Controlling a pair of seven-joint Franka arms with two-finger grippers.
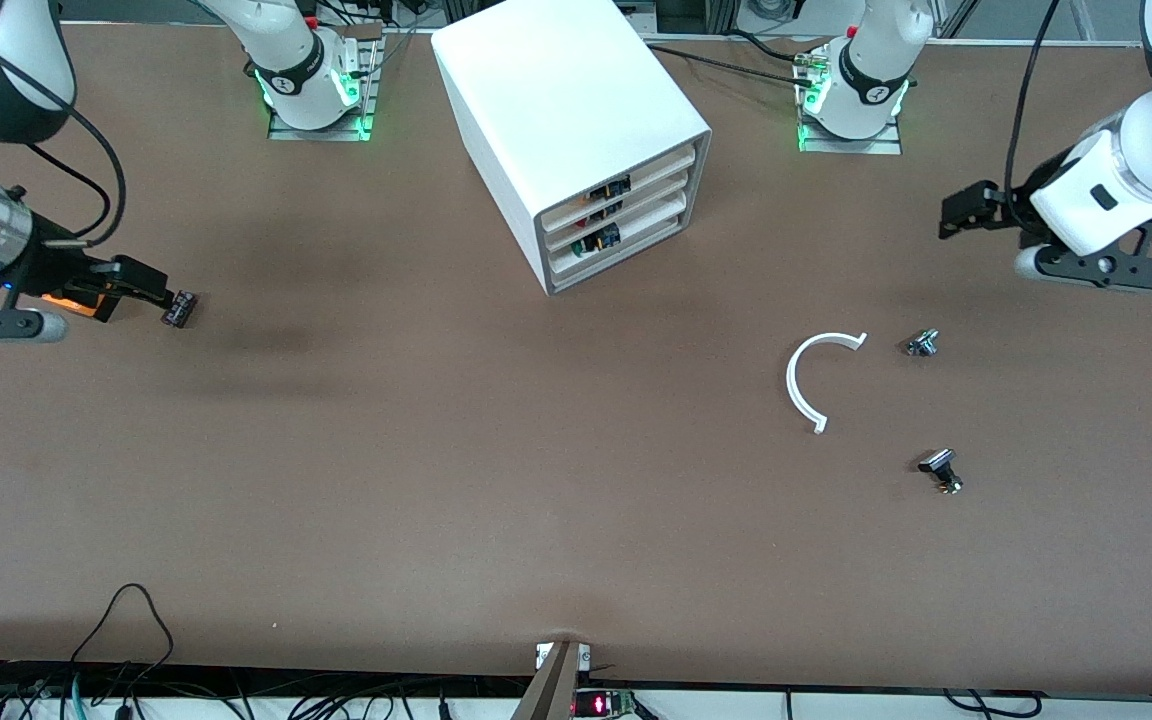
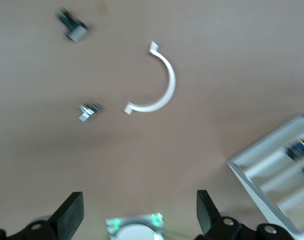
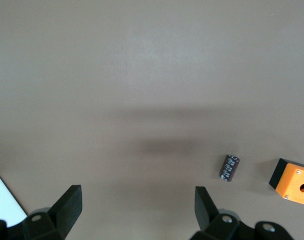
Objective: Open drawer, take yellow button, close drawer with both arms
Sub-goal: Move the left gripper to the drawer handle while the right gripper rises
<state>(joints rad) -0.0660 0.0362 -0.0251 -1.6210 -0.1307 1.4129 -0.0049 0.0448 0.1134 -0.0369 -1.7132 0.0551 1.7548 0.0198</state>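
Note:
The white cabinet (image 1: 576,110) stands at the middle of the table, near the robots' bases. Its top drawer (image 1: 651,168) sits flush with the two lower ones, shut. Small dark parts show at the drawers' ends. No orange-yellow button shows in any view. My left gripper (image 1: 961,212) is open and empty, up in the air at the left arm's end of the table; its wrist view (image 2: 138,202) shows a robot base between the fingers. My right gripper (image 1: 151,285) is open and empty at the right arm's end, also shown in its wrist view (image 3: 137,197).
A white curved strip (image 1: 808,380) lies toward the left arm's end, with a silver part (image 1: 922,343) and a black part (image 1: 941,468) beside it. A dark cylinder (image 1: 179,308) and an orange square box with a hole (image 3: 293,181) lie by my right gripper.

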